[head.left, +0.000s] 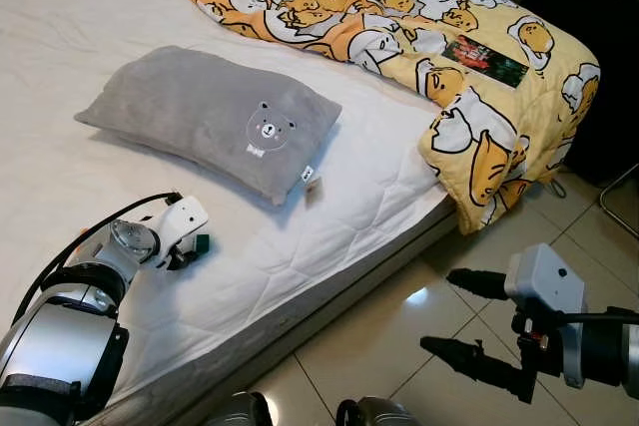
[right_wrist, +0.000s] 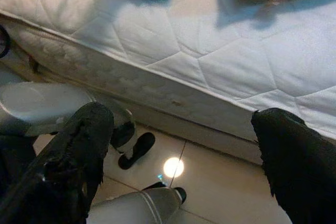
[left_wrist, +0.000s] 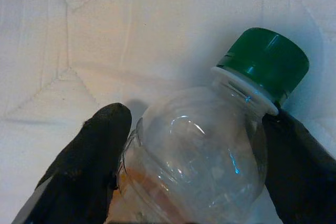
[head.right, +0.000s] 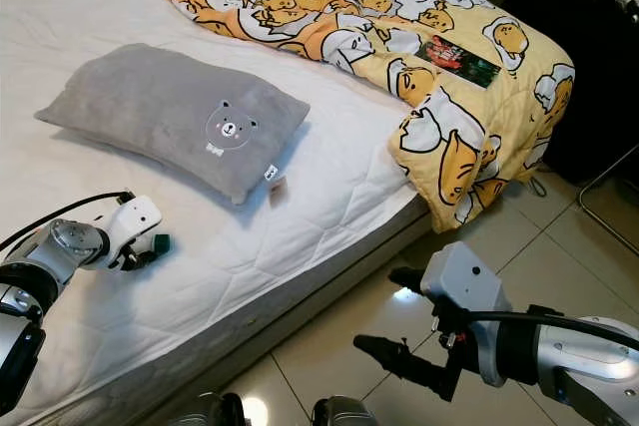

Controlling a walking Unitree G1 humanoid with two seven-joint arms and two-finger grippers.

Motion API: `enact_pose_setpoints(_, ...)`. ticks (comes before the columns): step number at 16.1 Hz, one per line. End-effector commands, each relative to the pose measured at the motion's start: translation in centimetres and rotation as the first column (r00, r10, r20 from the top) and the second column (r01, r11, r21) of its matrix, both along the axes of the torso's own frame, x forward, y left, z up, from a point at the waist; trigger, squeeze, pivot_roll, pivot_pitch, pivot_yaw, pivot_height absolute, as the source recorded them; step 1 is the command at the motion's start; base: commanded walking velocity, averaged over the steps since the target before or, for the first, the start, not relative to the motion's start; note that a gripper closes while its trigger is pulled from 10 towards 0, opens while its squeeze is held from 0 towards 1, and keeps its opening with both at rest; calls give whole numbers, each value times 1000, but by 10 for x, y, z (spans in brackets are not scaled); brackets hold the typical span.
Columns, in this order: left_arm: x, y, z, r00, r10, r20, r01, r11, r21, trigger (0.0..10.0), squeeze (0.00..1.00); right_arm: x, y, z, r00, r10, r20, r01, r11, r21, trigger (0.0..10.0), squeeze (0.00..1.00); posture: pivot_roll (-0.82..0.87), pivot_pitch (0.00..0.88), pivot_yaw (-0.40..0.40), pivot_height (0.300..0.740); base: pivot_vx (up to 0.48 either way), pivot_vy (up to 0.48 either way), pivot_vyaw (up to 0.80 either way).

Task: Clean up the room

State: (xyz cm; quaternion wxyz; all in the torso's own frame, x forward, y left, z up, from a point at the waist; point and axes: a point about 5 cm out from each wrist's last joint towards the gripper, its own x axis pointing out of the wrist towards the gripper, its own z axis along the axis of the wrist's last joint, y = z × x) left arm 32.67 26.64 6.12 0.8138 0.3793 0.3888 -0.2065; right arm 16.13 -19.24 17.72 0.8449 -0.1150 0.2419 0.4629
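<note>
The left end effector (left_wrist: 191,182) has its black fingers (left_wrist: 89,161) clamped on the shoulder of a clear plastic bottle (left_wrist: 194,156), green cap (left_wrist: 265,61) jutting beyond the tips, low over the white mattress (head.left: 329,207). It looks empty: light, smooth, crushable, so hold the body gently. The right end effector (head.left: 461,318) hangs fingers apart above the floor tiles (head.left: 399,346).

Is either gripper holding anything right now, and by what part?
The left gripper grips the clear bottle around its shoulder, just below the green cap. The right gripper is open, holding nothing.
</note>
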Motion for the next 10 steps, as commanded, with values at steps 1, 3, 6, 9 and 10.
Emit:
enact_pose_setpoints(1,-10,6,-10,998,12,-56,-10,1000,20,0,0,-3,3,1,999,33,-19,-32,999,3,10000,0,-273,104,-47,740,0,0,0)
enact_pose_setpoints(3,-9,5,-9,999,15,-43,-14,1000,22,0,0,-2,2,0,999,32,-23,-32,999,2,10000,0,-266,101,-43,740,0,0,0)
enact_pose_setpoints(6,-6,4,-6,1000,3,-20,-3,1000,15,0,0,1,4,-6,1000,16,-14,-16,1000,12,10000,0,-229,82,-26,740,0,0,0)
enact_pose_setpoints(9,-3,1,-3,1000,-4,-2,4,1000,-11,0,0,8,9,-14,1000,-20,13,20,999,46,10000,0,-169,51,8,740,0,0,0)
enact_pose_setpoints(10,-1,0,-1,1000,-10,1,10,1000,-23,0,0,11,11,-18,999,-35,23,34,997,65,10000,0,-147,36,21,740,0,0,0)
